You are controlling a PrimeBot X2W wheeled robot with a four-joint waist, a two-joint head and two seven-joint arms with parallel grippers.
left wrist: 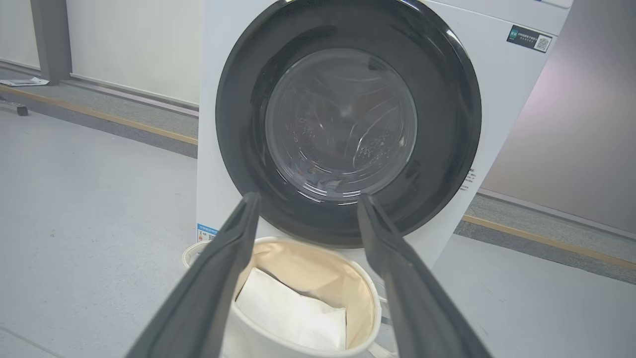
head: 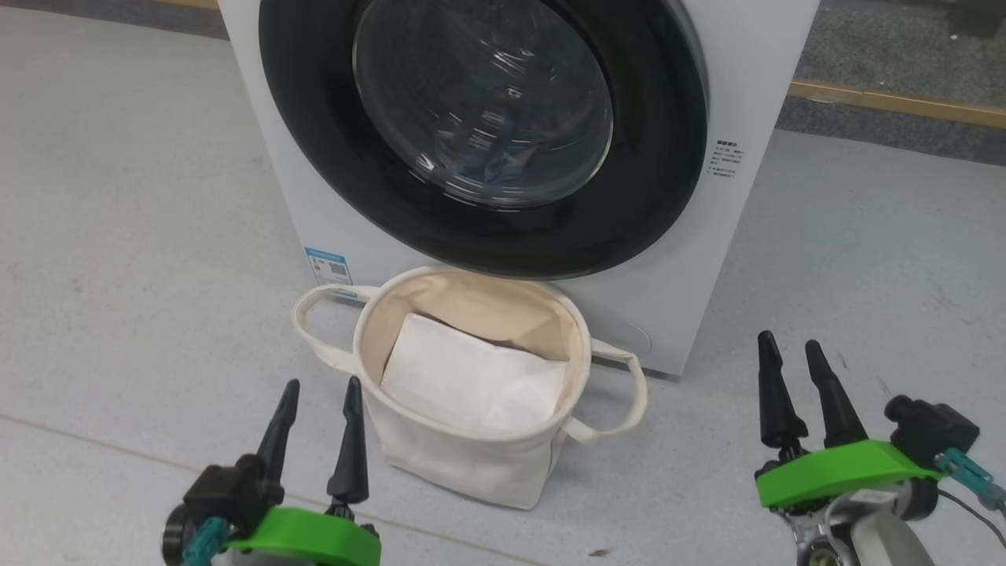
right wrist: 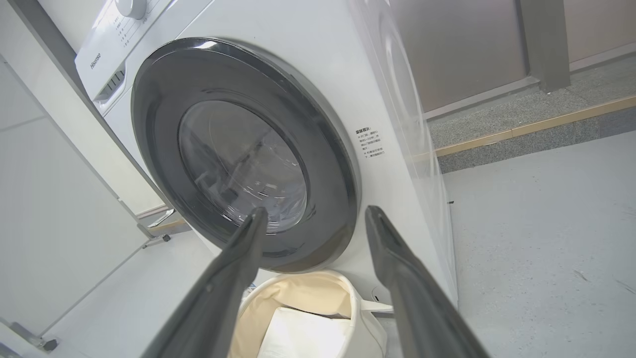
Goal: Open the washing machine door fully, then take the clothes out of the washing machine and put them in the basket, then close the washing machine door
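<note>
The washing machine [head: 747,94] stands straight ahead, white, its door [head: 629,204] shut flat against the front. Through the door's glass bowl [left wrist: 343,124] I see dim reflections; the clothes cannot be made out. The cream canvas basket [head: 471,464] sits on the floor right under the door, with a plain white sheet [head: 471,381] inside. My left gripper [head: 318,393] hangs open at the lower left, just left of the basket. My right gripper [head: 790,346] is open at the lower right, off the machine's right corner. Both hold nothing.
Grey floor [head: 118,236] spreads to both sides of the machine. A raised kerb with a wooden strip [head: 896,102] runs behind on the right. A small blue label [head: 328,266] sits low on the machine's front. A white panel [right wrist: 44,209] stands left of the machine.
</note>
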